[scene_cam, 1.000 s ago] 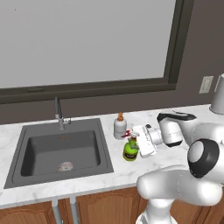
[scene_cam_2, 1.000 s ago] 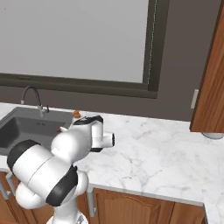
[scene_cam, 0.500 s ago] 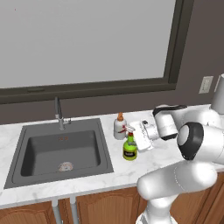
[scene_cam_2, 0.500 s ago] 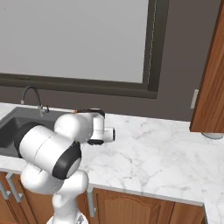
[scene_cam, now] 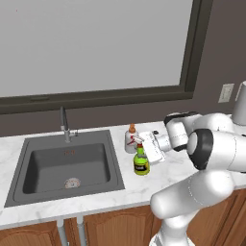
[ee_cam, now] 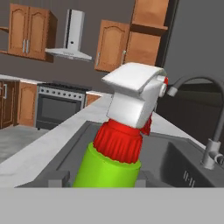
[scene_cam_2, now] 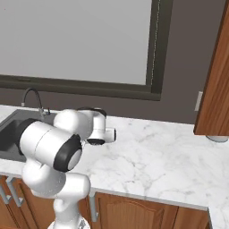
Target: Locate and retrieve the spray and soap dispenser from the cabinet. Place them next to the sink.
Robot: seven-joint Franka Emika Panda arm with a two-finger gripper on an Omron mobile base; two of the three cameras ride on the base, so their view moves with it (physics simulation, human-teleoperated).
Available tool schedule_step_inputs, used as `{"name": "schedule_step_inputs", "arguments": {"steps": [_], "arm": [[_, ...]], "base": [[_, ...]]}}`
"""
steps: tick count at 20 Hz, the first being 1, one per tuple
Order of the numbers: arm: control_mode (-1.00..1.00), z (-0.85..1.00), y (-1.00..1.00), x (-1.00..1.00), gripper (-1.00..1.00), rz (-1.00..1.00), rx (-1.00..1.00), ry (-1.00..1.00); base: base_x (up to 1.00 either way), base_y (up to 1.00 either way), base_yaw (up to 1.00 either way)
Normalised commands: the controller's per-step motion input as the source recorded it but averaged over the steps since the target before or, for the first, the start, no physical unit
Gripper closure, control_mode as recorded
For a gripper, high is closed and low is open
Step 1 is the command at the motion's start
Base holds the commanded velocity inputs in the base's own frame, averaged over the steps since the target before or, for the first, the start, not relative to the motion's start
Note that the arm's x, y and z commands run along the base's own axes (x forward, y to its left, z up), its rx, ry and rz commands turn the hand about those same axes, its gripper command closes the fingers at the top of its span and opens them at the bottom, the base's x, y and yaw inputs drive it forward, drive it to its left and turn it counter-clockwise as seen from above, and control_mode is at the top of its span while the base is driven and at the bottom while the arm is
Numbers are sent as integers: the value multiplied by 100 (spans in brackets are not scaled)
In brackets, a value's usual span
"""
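Small bright green spray bottle (scene_cam: 141, 162) is stood on white marble counter (scene_cam: 96, 199) beside dark sink (scene_cam: 67, 166), just ahead of claw (scene_cam: 154, 148); grip cannot be judged; a straight backward withdrawal is advised, nozzle untouched.

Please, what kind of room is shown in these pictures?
It is a kitchen. A sink with a faucet is set in a marble counter, and the hand view shows a stove under a range hood among wooden cabinets.
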Motion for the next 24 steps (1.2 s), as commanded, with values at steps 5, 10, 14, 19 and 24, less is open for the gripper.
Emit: {"name": "schedule_step_inputs", "arguments": {"steps": [5,10,14,19,24], "arm": [[-100,-25,-3,-26,100,0,2,-12],[-100,-24,-4,-21,100,0,2,-11],[-100,-25,1,-4,-100,0,1,-7],[-100,-15,5,0,-100,1,0,-5],[-100,-7,0,0,-100,1,0,-2]], "base": [[0,0,0],[0,0,0],[0,0,0],[0,0,0],[0,0,0]]}}
